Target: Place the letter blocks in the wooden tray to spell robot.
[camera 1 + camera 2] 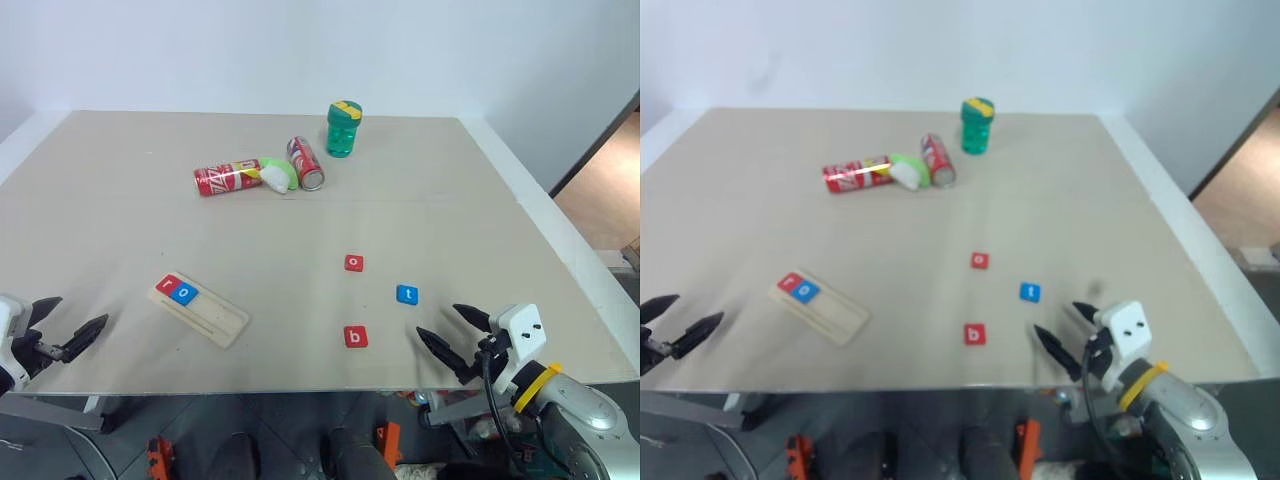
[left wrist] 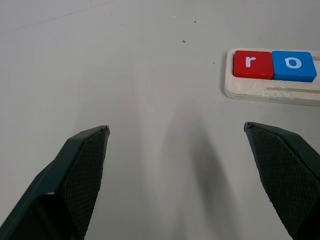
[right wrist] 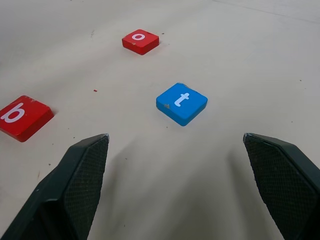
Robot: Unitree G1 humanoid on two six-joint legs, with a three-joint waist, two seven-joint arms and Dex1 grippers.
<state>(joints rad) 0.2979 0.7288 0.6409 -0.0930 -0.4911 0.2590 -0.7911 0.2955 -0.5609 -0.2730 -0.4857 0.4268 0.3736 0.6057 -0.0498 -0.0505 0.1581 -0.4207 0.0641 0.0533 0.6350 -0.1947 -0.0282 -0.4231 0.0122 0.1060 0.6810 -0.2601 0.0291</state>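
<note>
Two letters are in and three are left to go: the red square tile marked r [image 2: 253, 64] and the blue square tile marked o [image 2: 294, 65] are seated side by side at one end of the long pale wooden tray with its lengthwise groove [image 1: 214, 317], and the rest of that tray is seen bare. Out on the pale tabletop [image 1: 120, 220], the red square tile marked b [image 3: 21, 116], the red square tile marked o [image 3: 140, 41] and the blue square tile marked t [image 3: 181, 102] are yet to be placed, so the job is judged a bit under halfway. The right pincer [image 1: 452, 339] is spread wide with nothing between its black fingers; the t tile is found just ahead of it, close to its centre line, the b tile lies off to its left side and nearer, and the red o tile sits farther out beyond the t. By spelling order the b is judged next. The left pincer [image 1: 70, 327] is likewise spread wide and empty, low over the table, with the filled end of the tray ahead and off to its right, apart from the fingers.
</note>
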